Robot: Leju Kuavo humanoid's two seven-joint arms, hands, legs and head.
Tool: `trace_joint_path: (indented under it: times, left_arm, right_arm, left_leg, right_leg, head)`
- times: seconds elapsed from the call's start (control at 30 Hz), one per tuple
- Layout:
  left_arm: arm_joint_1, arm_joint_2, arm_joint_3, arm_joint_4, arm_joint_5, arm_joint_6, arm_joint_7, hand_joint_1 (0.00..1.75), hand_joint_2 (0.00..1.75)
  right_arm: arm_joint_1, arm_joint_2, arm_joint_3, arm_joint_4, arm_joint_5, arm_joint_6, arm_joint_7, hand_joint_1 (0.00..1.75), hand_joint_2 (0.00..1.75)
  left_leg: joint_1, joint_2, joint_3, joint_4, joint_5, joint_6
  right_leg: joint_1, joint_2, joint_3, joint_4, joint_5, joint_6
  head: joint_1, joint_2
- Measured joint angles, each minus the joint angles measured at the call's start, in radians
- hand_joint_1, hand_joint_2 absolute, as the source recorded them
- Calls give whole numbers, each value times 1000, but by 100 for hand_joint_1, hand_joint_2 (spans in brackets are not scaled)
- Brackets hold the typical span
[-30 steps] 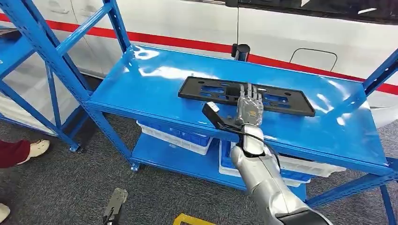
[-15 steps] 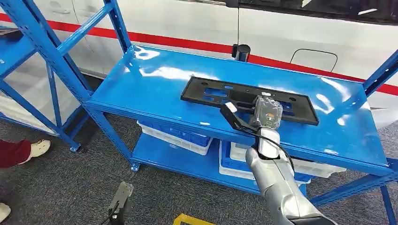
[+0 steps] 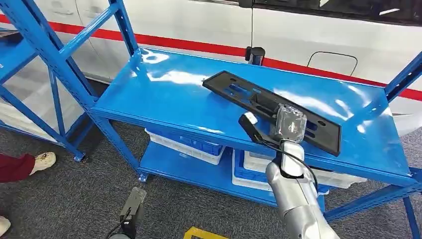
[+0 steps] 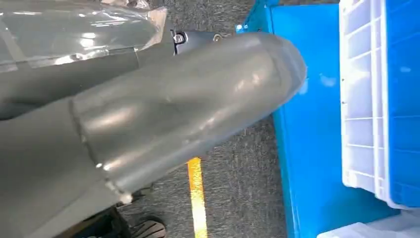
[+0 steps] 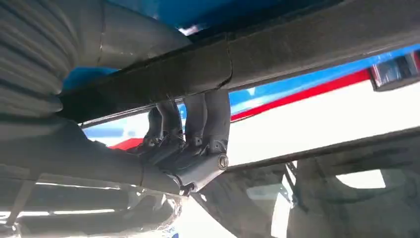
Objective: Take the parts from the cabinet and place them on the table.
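A long black plastic frame with slots [image 3: 234,92] is tilted over the blue top shelf [image 3: 164,99] of the cabinet. Its far left end is low near the shelf and its right end is raised. My right hand [image 3: 290,123] grips it just right of its middle, at the front edge. In the right wrist view the dark fingers [image 5: 208,116] curl over the black frame [image 5: 297,54] from below. My left hand [image 3: 132,203] hangs low over the carpet in front of the cabinet, holding nothing, fingers stretched out.
White crates [image 3: 184,147] [image 3: 338,177] sit on the lower shelf, one seen close as a white crate [image 4: 366,99]. A second blue rack [image 3: 50,50] stands at the left. A white vehicle with a red stripe [image 3: 199,25] is behind. A person's shoe [image 3: 42,160] is on the floor.
My right hand has closed on the black frame, turned and shifted right. The frame lay flat on the shelf; its right end is now raised and it has swung askew.
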Motion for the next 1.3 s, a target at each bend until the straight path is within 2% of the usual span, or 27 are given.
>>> trace_joint_path:
  times: [0.03,0.07,0.13,0.2,0.23,0.43,0.6,0.77,0.9,1.0,1.07,1.17,1.2,1.23,1.27,1.3]
  left_arm:
    - [0,-1,0,0,-5,18,-24,0,0]
    - [0,-3,2,-1,-10,43,-58,0,175]
    - [0,-8,5,-5,-18,81,-118,0,175]
    - [0,-13,21,-5,-11,84,-129,0,175]
    - [0,-17,32,-5,3,79,-130,0,0]
    - [1,-24,77,-6,4,89,-155,0,0]
    - [2,-29,91,-6,1,89,-158,0,0]
    - [7,-31,103,-6,4,97,-164,0,0]
    - [16,-32,127,-6,21,73,-160,0,0]
    - [18,-32,146,-6,29,39,-126,0,0]
    - [19,-31,152,-6,32,30,-97,0,0]
    - [20,-30,173,-6,45,12,-75,0,0]
    - [21,-31,176,-8,47,5,-74,0,0]
    - [21,-32,176,-8,47,3,-74,0,0]
    - [19,-32,177,-8,47,-1,-74,0,0]
    - [19,-33,178,-8,45,2,-71,0,0]
  right_arm:
    - [8,2,-6,-18,-4,-8,-17,175,175]
    - [22,6,-16,-46,-17,-25,-42,175,175]
    - [58,21,-36,-130,-83,-60,-120,175,175]
    - [97,32,-42,-263,-180,-63,-202,175,175]
    - [114,35,-42,-333,-218,-61,-227,175,175]
    - [166,37,-29,-664,-319,-64,-279,175,175]
    - [186,37,-24,-756,-333,-66,-283,175,175]
    - [197,26,1,-846,-472,-95,-345,175,175]
    - [196,-2,29,-913,-704,-25,-385,175,175]
    - [194,-21,42,-940,-912,47,-430,175,175]
    - [193,-29,44,-949,-1010,84,-450,175,175]
    - [186,-36,43,-956,-1103,131,-459,175,175]
    - [184,-38,42,-961,-1125,145,-461,175,175]
    - [184,-42,42,-964,-1134,150,-463,175,175]
    - [181,-47,42,-965,-1148,158,-466,175,175]
    - [178,-50,42,-965,-1167,168,-468,175,175]
  left_leg:
    - [0,0,0,0,0,0]
    - [0,0,-1,0,0,0]
    - [0,0,-1,0,0,0]
    - [0,0,-2,0,0,0]
    - [0,0,-3,0,0,0]
    - [0,0,-3,0,-1,0]
    - [0,0,-3,0,-1,1]
    - [0,0,-3,0,0,1]
    - [0,0,-3,0,-1,1]
    - [0,0,-3,0,-1,1]
    - [-3,-1,-7,7,-8,15]
    - [-5,0,-7,7,-9,21]
    - [-3,0,2,-8,5,29]
    - [6,6,14,-25,15,34]
    - [6,4,16,-29,18,38]
    - [6,5,16,-29,19,40]
  right_leg:
    - [0,0,0,0,0,0]
    - [0,0,0,0,0,0]
    - [0,0,-1,0,0,0]
    - [0,0,-2,0,0,0]
    - [0,0,-2,0,0,0]
    - [0,0,-3,0,-1,1]
    - [0,0,-2,0,-1,1]
    - [0,0,-2,0,-1,1]
    - [0,0,-3,0,-1,1]
    - [0,0,-2,0,-2,3]
    - [-14,0,1,-3,-1,13]
    - [-16,0,3,-7,2,18]
    - [-11,0,6,-11,6,27]
    - [-11,-1,-1,7,-12,23]
    - [-8,0,-19,51,-46,13]
    - [-9,0,-52,129,-88,2]
  head:
    - [0,0]
    - [0,0]
    - [0,0]
    - [0,0]
    - [0,0]
    - [0,0]
    - [0,0]
    - [-1,0]
    - [0,0]
    - [0,0]
    - [-2,0]
    - [-1,0]
    - [-2,0]
    - [0,0]
    - [-1,0]
    - [4,0]
